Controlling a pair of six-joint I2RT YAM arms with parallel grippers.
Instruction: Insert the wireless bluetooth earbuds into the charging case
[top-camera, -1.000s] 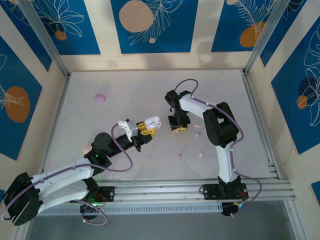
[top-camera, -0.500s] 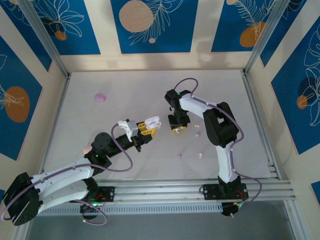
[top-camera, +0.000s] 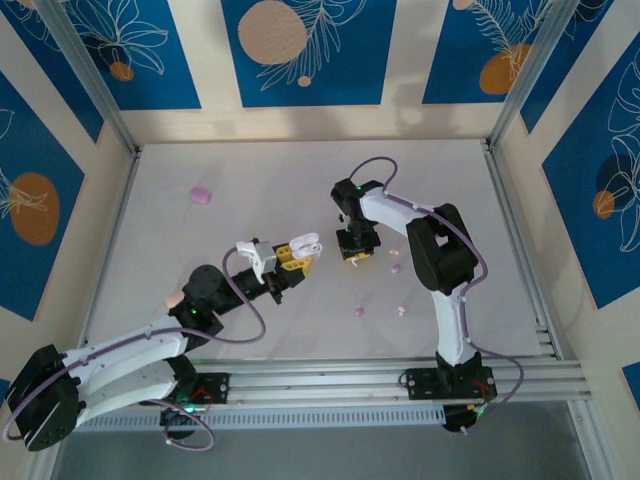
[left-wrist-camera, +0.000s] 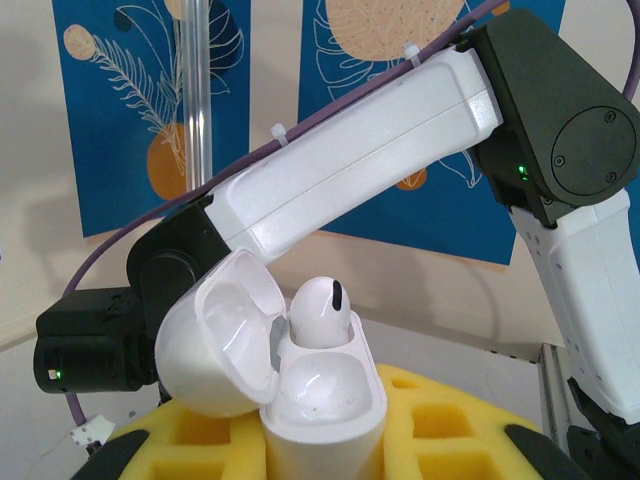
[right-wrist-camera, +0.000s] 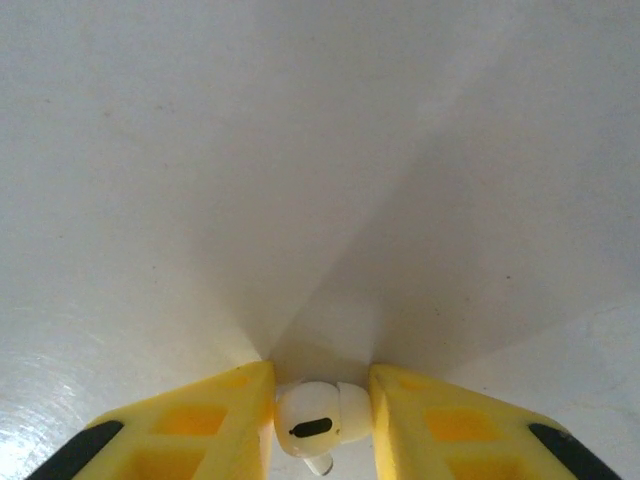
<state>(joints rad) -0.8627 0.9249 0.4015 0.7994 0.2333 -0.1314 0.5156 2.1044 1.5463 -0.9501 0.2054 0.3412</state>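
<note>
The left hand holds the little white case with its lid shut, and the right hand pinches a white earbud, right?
Not quite: the lid is open, not shut. The left wrist view shows it flipped back, with one earbud seated inside. The left hand does hold the white case, and the right hand pinches a white earbud.

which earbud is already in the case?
The white one, standing in the open case held by the left gripper. The other white bud is pinched in the right gripper; the pale ones lie loose on the table.
</note>
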